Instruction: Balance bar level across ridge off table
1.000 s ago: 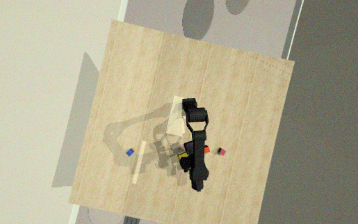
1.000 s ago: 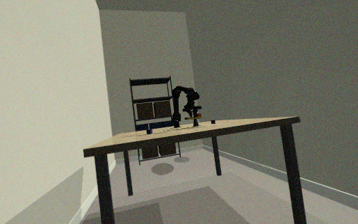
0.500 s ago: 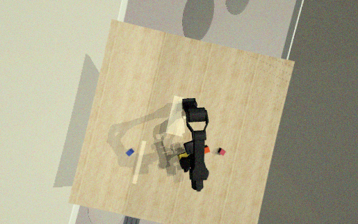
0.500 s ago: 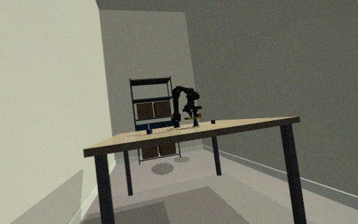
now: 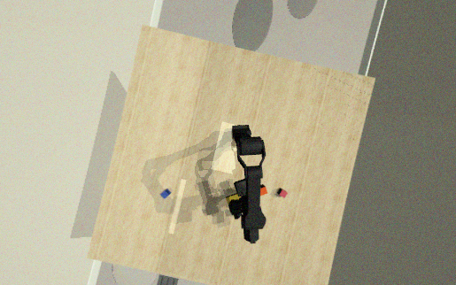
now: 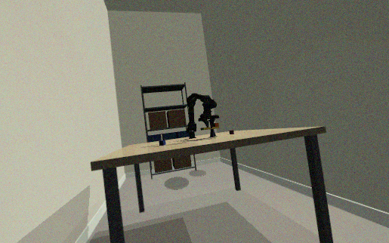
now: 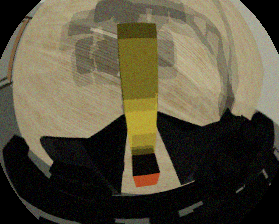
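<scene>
My gripper [image 6: 212,124] [image 7: 140,116] is shut on the yellow bar [image 5: 233,198] [image 6: 205,129] [image 7: 138,70], with a finger on each side of it. The bar looks about level and stands clear of the table. An orange block [image 5: 263,190] [image 6: 216,124] [image 7: 146,180] shows at the bar's far end in the wrist view. A dark upright shape [image 6: 212,133] stands on the table just below the bar and may be the ridge. Whether the bar touches it I cannot tell. In the top view the arm hides the grip and the space under it.
A pale strip [image 5: 177,206] lies left of the gripper on the table [image 5: 284,111] [image 6: 280,133]. A blue block [image 5: 166,193] [image 6: 162,143] is beyond it. A pink block [image 5: 282,193] [image 6: 231,132] sits to the right. A pale plate [image 5: 225,163] is near the arm's base.
</scene>
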